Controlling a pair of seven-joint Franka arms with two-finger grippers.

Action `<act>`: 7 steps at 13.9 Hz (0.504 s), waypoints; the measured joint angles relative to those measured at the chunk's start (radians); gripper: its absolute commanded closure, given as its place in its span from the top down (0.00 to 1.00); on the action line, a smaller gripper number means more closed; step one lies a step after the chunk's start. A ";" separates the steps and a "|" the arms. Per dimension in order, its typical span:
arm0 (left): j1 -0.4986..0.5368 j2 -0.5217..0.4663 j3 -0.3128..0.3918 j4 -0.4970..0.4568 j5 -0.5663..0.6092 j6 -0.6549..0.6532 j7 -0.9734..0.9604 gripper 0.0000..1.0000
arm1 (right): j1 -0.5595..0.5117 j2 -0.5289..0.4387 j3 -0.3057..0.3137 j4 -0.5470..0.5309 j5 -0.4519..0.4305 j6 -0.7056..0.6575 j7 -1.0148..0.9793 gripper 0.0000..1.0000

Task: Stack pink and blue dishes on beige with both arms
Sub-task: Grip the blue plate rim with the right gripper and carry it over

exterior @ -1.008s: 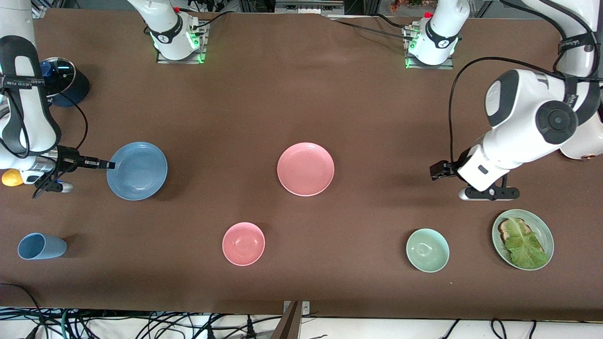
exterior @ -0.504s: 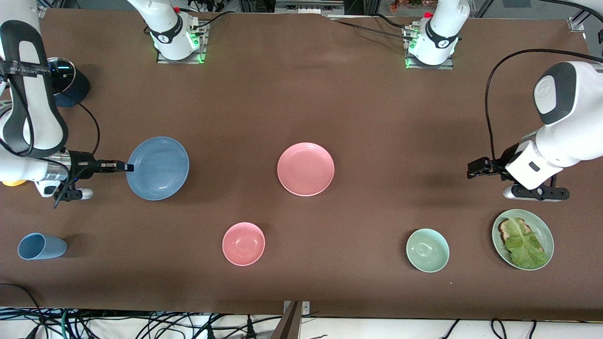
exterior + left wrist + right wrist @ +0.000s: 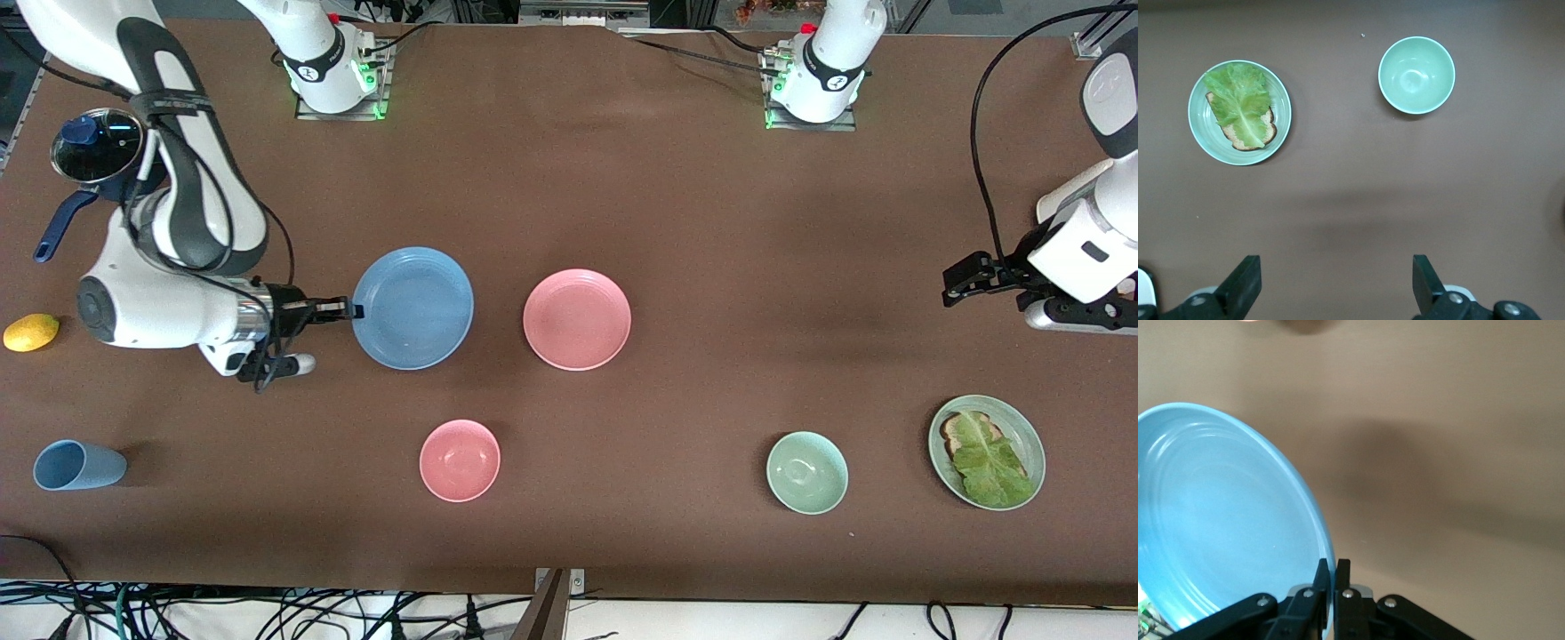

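Note:
My right gripper (image 3: 354, 309) is shut on the rim of the sky blue plate (image 3: 412, 308), which hangs well above the table beside the pink plate (image 3: 577, 319), toward the right arm's end. In the right wrist view both fingers (image 3: 1341, 568) pinch the blue plate's (image 3: 1225, 520) edge. The pink plate lies flat at the table's middle. My left gripper (image 3: 956, 283) is open and holds nothing, above bare table at the left arm's end; its jaws stand wide apart in the left wrist view (image 3: 1336, 263). No beige plate shows in any view.
Along the edge nearest the front camera lie a blue cup (image 3: 78, 465) on its side, a pink bowl (image 3: 460, 460), a green bowl (image 3: 806, 472) and a green plate with bread and lettuce (image 3: 986, 452). A lemon (image 3: 31, 332) and a lidded pot (image 3: 96, 147) sit at the right arm's end.
The right arm has carried the blue plate from the right arm's end toward the pink plate. The left arm has drawn back toward its own end of the table.

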 measured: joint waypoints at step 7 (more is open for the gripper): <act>0.005 -0.057 0.000 0.000 0.001 -0.063 0.000 1.00 | 0.252 0.063 0.002 -0.004 0.000 0.295 0.268 0.00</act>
